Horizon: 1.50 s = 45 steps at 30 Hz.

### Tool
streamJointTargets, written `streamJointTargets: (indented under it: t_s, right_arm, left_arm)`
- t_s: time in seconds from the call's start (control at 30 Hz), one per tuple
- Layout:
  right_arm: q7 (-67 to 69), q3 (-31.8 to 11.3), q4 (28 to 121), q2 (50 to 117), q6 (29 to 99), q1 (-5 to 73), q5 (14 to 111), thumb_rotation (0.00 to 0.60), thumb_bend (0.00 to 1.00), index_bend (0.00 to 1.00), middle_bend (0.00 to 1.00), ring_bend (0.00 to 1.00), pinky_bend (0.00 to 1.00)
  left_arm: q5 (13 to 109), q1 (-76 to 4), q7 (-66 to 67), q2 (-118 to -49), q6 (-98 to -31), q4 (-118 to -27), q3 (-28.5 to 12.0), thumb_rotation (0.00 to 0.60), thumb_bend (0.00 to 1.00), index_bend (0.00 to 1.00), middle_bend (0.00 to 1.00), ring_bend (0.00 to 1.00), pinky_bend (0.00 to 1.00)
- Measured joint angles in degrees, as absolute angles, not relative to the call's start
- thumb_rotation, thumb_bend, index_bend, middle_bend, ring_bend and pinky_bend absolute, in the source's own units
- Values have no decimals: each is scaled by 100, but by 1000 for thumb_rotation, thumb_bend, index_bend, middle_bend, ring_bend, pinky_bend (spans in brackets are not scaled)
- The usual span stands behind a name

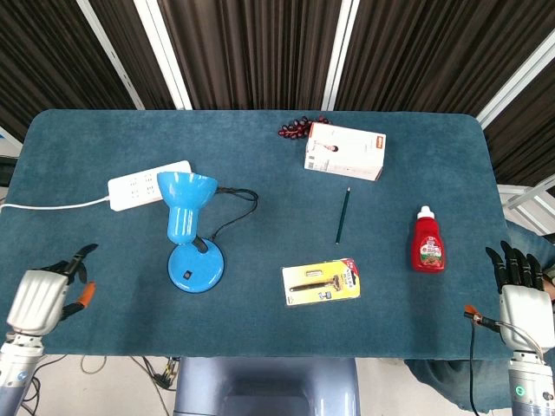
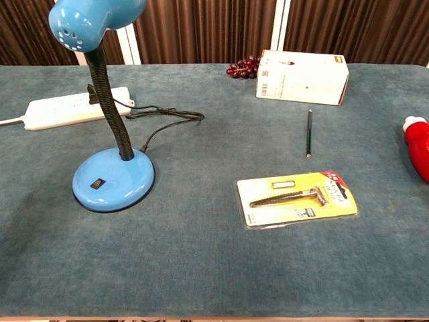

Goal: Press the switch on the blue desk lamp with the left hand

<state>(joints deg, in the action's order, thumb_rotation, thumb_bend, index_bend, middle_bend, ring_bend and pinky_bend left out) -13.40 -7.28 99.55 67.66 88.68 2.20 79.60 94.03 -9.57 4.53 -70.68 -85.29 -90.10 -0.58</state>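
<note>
The blue desk lamp [image 1: 192,227] stands left of centre on the blue cloth, its shade turned toward the far edge. A small dark switch [image 2: 98,182] sits on the front of its round base [image 2: 113,179]. My left hand [image 1: 45,294] hovers at the table's near left corner, well left of the lamp, fingers apart and holding nothing. My right hand [image 1: 522,290] is at the near right corner, fingers extended and empty. Neither hand shows in the chest view.
A white power strip [image 1: 146,185] lies behind the lamp, with the lamp's black cord [image 1: 234,208] looping beside it. Also on the table: a white box [image 1: 344,151], dark grapes [image 1: 297,128], a pencil [image 1: 342,215], a packaged razor [image 1: 322,282] and a red bottle [image 1: 427,242].
</note>
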Motion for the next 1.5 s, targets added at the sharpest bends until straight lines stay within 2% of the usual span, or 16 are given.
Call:
streamJointTargets:
  t_s: [0.13,0.63,1.03,1.5]
  right_arm:
    - [-1310,-741,9954,6767,8888,216,7957,600,140,121,51,37,0]
    - [-1262,-779,9985,6724,8945,183,7915,600,140,121,51,37,0]
    - [-1241,-778,9973,6734,8916,193,7899,600,140,121,51,37,0]
    - [-1243,-774,9962,6748,8889,200,7876,600,140,121,51,37,0]
  left_arm:
    - [9446,-1175,623,-7317,-8101,-8894,-30,600,612,199,751,701,881]
    - [8847,-1703,1668,-7995,-6680,-8962,60,600,613,149,764,709,889]
    - [8674,-1909,1974,-8265,-6266,-8922,165,600,613,114,763,709,889]
    - [8420,-2041,2152,-8423,-6162,-8889,117,600,613,99,762,708,889]
